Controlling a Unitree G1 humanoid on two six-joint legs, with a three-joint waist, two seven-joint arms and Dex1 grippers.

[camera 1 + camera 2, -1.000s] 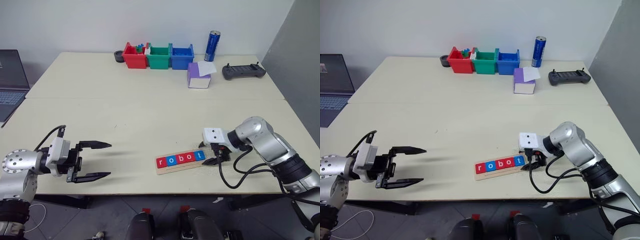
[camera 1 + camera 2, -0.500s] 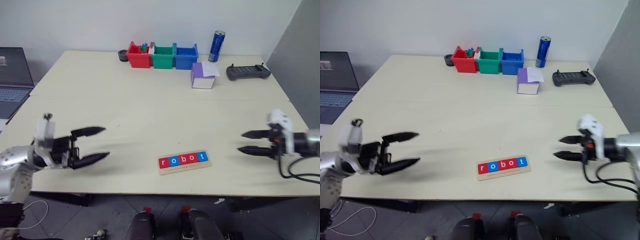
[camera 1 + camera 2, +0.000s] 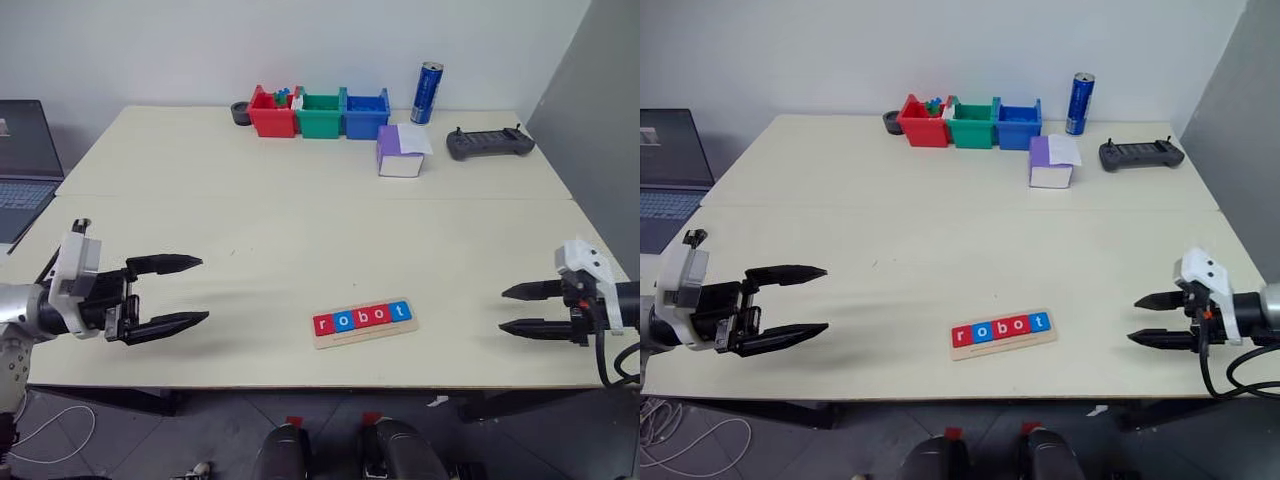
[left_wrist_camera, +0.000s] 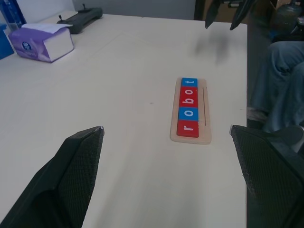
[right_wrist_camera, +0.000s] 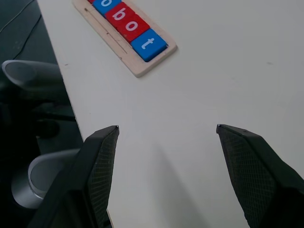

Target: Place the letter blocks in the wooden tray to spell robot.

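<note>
Together, the letter blocks [image 3: 362,317] read "robot" in the wooden tray [image 3: 364,335].

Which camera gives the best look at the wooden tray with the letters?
The left wrist view: the wooden tray shows whole and close. Both eye views show it whole but small; the right wrist view shows one end.
</note>
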